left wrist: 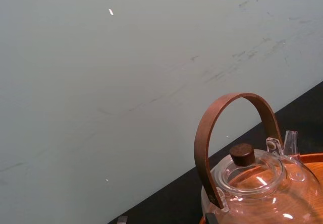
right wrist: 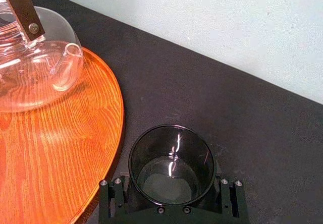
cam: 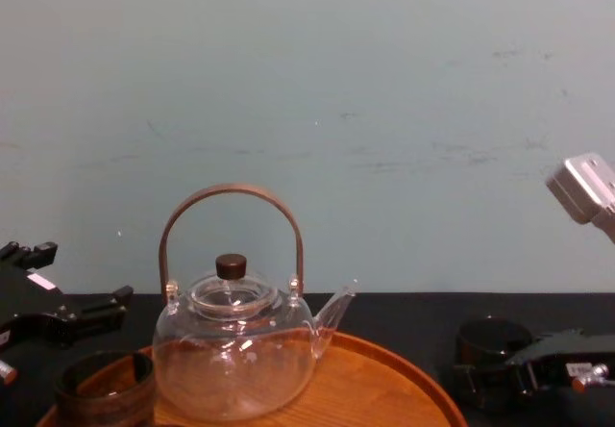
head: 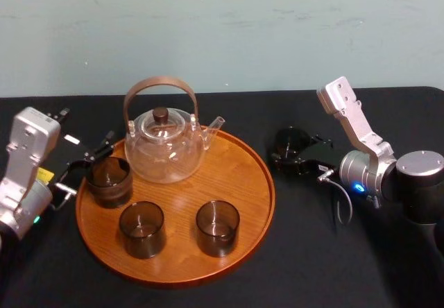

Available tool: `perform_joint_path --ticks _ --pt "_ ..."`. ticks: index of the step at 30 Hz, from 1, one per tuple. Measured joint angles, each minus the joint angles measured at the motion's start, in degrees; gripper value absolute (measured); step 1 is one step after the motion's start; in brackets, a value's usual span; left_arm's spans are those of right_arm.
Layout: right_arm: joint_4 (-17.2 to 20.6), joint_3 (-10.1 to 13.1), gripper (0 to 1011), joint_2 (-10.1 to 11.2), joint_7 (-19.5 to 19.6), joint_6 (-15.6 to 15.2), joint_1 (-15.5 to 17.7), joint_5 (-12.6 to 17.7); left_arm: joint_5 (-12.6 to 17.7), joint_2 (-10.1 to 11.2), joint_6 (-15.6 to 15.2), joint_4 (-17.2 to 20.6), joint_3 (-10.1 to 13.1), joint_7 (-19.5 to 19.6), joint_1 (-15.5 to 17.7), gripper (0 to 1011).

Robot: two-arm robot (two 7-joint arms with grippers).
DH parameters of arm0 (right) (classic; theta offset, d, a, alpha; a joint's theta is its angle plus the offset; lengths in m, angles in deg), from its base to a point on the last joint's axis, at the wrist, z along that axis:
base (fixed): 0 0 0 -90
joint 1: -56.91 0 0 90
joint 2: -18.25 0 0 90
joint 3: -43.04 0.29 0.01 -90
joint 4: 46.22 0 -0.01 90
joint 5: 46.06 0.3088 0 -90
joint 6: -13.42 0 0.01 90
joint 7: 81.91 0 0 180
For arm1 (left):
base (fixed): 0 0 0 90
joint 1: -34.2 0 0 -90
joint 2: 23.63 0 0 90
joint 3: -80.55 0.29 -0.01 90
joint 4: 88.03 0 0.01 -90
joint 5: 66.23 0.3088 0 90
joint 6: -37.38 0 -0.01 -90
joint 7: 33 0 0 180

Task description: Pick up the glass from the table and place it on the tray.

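The short dark smoky glass (right wrist: 171, 166) stands on the black table (right wrist: 252, 133) inside the right pincer (right wrist: 171, 191), gripped or not I cannot tell, with the round orange-brown wooden tray (right wrist: 60, 153) just to its left.

No text, brand or number can be read. The white label (head: 71, 139) on the left gripper (head: 89, 164) is too blurred to read.
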Motion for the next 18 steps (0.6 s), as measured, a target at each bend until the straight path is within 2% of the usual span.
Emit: perform_joint_path --ticks 3,8,18 --pt "0.0 0.0 904 0.0 0.0 0.0 0.0 0.0 0.0 0.0 0.0 0.0 0.0 0.0 0.0 1001" --pt "2.6 0.9 904 1.0 -0.4 -0.2 1.4 0.7 0.0 0.0 0.0 0.0 0.0 0.0 0.0 1001" --pt "11.5 2.5 905 4.4 -0.8 -1.8 5.1 2.1 0.0 0.0 0.0 0.0 0.0 0.0 0.0 1001"
